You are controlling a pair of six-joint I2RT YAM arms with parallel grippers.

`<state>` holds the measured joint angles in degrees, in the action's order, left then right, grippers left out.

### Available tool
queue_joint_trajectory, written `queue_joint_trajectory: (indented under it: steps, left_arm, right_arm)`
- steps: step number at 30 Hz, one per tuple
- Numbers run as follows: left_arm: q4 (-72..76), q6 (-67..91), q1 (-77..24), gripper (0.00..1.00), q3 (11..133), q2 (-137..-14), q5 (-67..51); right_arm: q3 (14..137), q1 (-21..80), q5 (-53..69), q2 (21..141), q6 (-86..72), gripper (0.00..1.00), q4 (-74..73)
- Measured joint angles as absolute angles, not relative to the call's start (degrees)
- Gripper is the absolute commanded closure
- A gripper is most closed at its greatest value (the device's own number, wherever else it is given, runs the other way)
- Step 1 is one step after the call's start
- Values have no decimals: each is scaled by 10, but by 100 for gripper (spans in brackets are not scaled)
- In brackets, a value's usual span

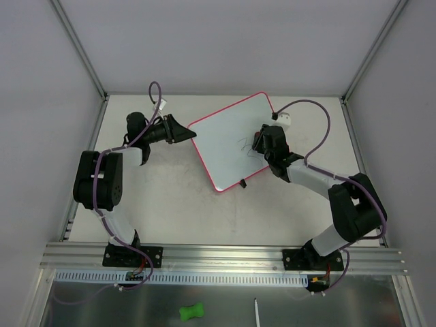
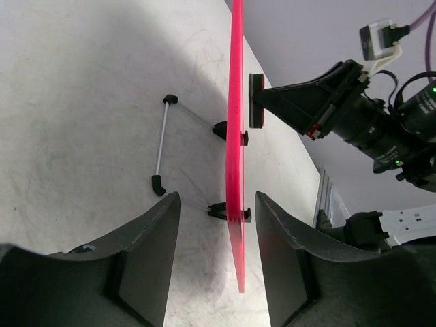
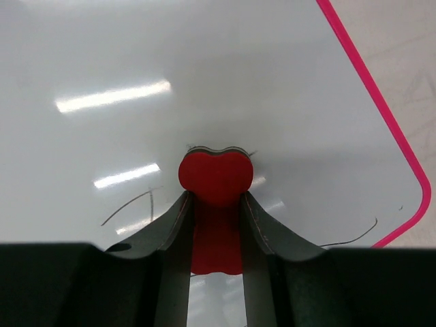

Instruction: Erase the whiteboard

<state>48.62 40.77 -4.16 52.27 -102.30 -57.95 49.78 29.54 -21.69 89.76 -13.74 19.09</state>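
The whiteboard [image 1: 225,136] lies skewed in the middle of the pale table [image 1: 170,197]. The right gripper [image 3: 216,195] clamps a red eraser [image 3: 216,176] pressed onto it beside pen marks [image 3: 129,204]. The left gripper [image 2: 218,201] straddles its pink edge, fingers spread. Plain grey walls [image 1: 218,41] surround the table.

The whiteboard [image 1: 231,139] is glossy white with a thin pink-red frame, black clips [image 1: 243,182] on one edge and a few thin dark pen strokes [image 3: 129,204], on a pale off-white counter [image 1: 170,204]. On the whiteboard's face a bright red eraser [image 3: 215,177] shows between the black jaws of the right gripper [image 3: 216,199]. Beside the whiteboard the arms [image 1: 102,180] are black and white with purple cables [image 1: 306,102], and well nearer than it lies a bright green object [image 1: 192,312].
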Motion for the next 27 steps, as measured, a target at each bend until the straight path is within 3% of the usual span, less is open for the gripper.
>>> queue_joint_trajectory:
  steps: [17, 19, 20, 23, 27]
  left_arm:
    - [675, 491, -85, 51, 443, -1023, -504]
    - [688, 497, -91, 60, 443, -1025, -502]
    - [692, 499, -91, 72, 443, -1026, -501]
    - [697, 504, -94, 92, 443, -1033, -494]
    - [698, 517, -93, 100, 444, -1041, -491]
  right_arm:
    - [494, 314, -223, 857, -83, 100, 223]
    - [491, 314, -223, 855, -82, 100, 224]
    - [491, 314, -223, 855, -82, 100, 225]
    - [490, 314, -223, 855, -81, 100, 225]
    - [490, 314, -223, 855, -81, 100, 225]
